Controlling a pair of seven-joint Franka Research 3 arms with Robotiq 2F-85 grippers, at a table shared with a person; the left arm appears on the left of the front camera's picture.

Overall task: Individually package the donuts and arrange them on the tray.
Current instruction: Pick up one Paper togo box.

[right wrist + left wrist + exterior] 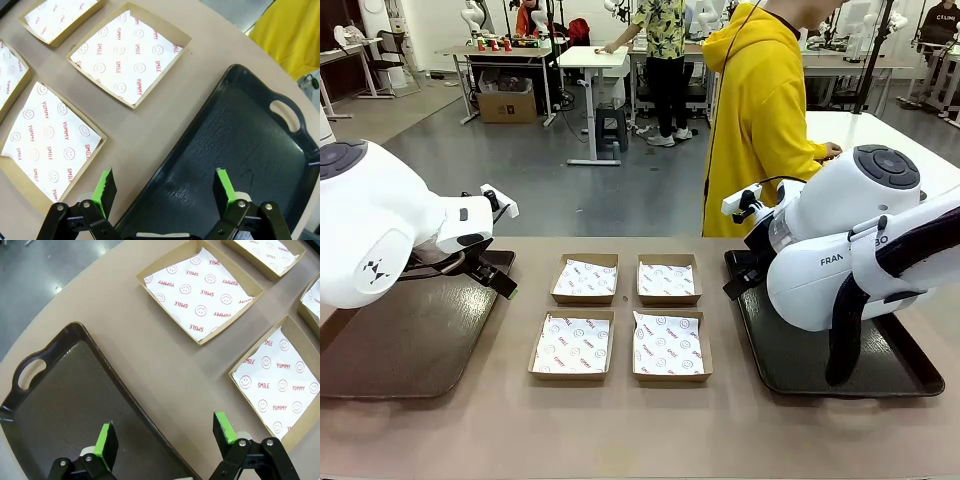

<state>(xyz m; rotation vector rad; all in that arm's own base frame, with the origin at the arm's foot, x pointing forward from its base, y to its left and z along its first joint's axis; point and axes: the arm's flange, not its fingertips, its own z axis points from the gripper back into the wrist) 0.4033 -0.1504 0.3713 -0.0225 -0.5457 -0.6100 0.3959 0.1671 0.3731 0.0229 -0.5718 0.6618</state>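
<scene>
Left wrist view: the left gripper (164, 427) hangs wide open, holding nothing, above the edge of a dark tray (60, 400). Equally wide and empty, the right gripper (164, 180) hovers above the edge of the other tray (240, 140). Between the trays, four boxes (588, 258) lined with printed paper (572, 345) sit on the surface (620, 420).

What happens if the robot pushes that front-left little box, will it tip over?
Probably it slides rather than tips: the box is low, wide and flat on the smooth table. It looks like thin cardboard holding just paper, so likely light and easily dented. The paper sits crooked, so it may be loose and shift.
</scene>
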